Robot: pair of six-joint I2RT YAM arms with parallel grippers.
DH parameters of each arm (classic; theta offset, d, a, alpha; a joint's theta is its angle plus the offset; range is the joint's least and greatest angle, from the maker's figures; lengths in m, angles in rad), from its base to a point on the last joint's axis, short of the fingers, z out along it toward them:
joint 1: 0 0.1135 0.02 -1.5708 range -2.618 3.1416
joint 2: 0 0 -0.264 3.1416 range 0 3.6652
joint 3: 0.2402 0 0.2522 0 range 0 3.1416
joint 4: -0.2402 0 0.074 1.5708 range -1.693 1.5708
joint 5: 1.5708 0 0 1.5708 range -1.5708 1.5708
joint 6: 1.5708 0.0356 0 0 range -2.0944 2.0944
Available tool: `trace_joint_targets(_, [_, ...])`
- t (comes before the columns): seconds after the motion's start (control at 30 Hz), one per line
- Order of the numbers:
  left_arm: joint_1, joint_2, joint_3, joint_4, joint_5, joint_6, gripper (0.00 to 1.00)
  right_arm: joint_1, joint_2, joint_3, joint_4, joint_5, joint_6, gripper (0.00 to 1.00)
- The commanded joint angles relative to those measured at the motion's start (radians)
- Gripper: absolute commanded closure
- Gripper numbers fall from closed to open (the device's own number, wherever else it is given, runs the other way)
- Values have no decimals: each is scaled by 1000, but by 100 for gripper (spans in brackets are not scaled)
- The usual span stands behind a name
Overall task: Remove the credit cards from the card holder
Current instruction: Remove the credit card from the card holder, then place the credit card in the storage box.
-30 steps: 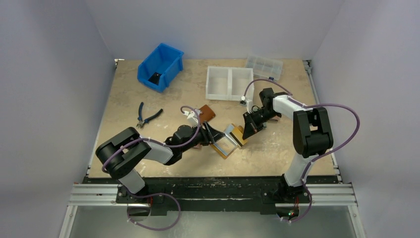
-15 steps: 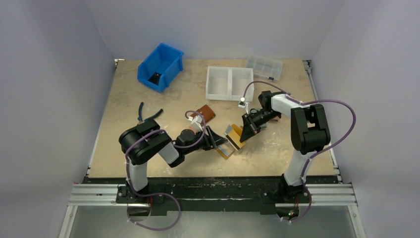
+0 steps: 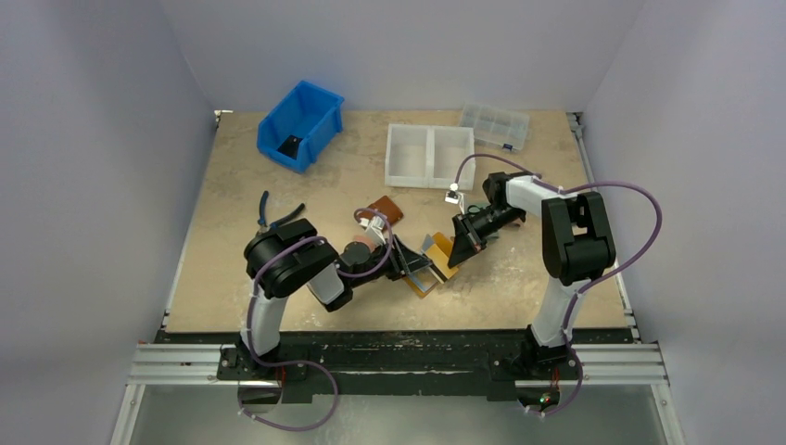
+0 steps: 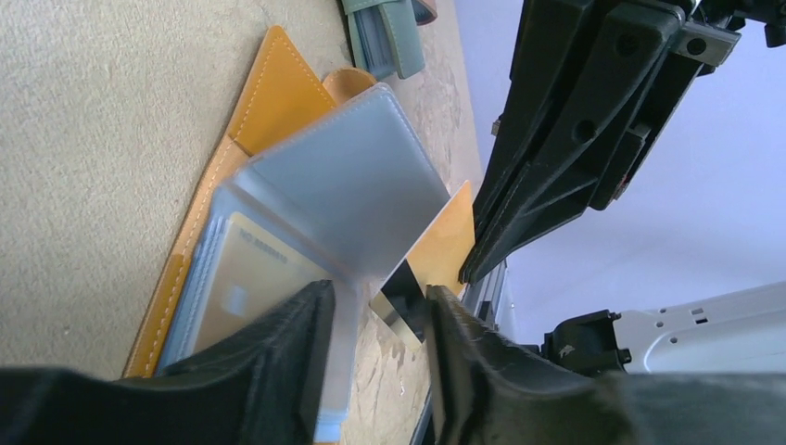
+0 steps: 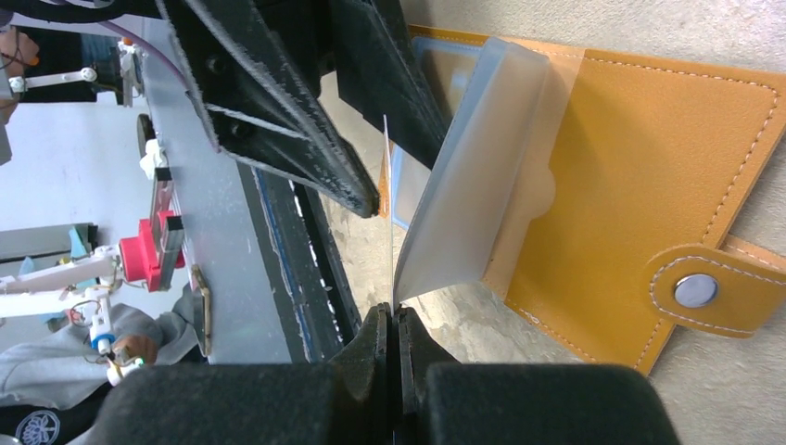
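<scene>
My left arm (image 3: 287, 264) has folded in: its elbow has swung from near the left edge of the bench (image 3: 241, 176) toward the middle. That has pushed the left gripper (image 3: 408, 263) further over the card holder (image 3: 444, 248). The right gripper (image 3: 461, 243) has edged slightly toward me.

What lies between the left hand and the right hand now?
A yellow card with a black stripe. The right wrist view shows the shut right hand pinching the card, seen edge-on, with the open left hand just beyond.
</scene>
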Motion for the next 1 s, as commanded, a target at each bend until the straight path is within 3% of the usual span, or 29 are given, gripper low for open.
trace_joint_targets(0.0, [-4,24,31,127,17,-33,61,6,7,29,-21,-30,-18,100])
trace_joint_targets(0.13, [-3,18,34,149,28,-15,74,7,7,29,-19,-29,-17,100])
trace_joint_targets(0.3, [-4,7,30,183,48,8,78,6,6,29,-21,-29,-17,100])
trace_joint_targets(0.4, [-4,8,28,209,60,12,91,6,4,29,-18,-31,-17,100])
trace_joint_targets(0.47, [-3,0,22,217,63,22,100,7,0,29,-16,-29,-15,94])
trace_joint_targets(0.57, [-1,-40,9,170,72,70,100,7,-16,28,-11,-25,-11,80])
trace_joint_targets(0.77, [-1,-253,-20,-143,45,309,100,5,-102,6,59,41,41,62])
trace_joint_targets(0.97, [-30,-530,2,-596,-80,658,100,0,-238,-3,91,88,30,56])
